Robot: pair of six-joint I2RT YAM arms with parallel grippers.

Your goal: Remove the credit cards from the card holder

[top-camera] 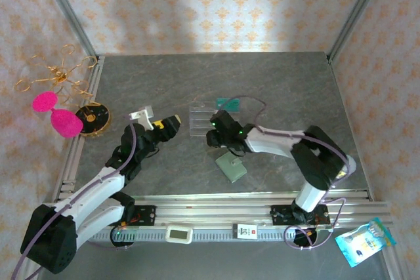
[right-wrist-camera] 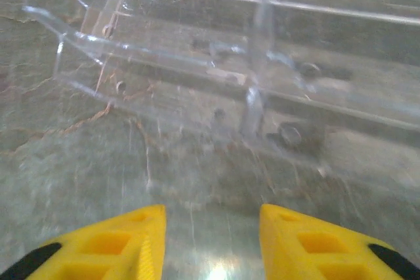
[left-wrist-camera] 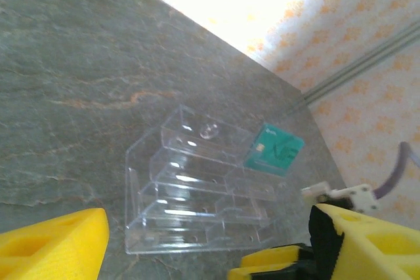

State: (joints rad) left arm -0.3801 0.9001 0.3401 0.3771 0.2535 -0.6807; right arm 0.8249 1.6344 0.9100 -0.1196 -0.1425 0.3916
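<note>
While both grippers sit empty, left gripper (top-camera: 172, 124) fingers (left-wrist-camera: 56, 240) wide apart and right gripper (top-camera: 211, 128) fingers (right-wrist-camera: 308, 244) less so, sage-green card holder (top-camera: 233, 167) lies flat on desk (top-camera: 164, 83) just below right forearm. Clear compartment tray (top-camera: 207, 117) sits btwn the grippers. Teal chip card (top-camera: 228, 103) in tray's back compartment.

a clear tray (top-camera: 202, 119) sits mid-desk (top-camera: 282, 83). off the left edge lie two pink discs (top-camera: 67, 122), a gold wire ornament (top-camera: 59, 73) and a black-gold disc (top-camera: 92, 117). a blue packet (top-camera: 365, 240) lies at the near right corner.
</note>
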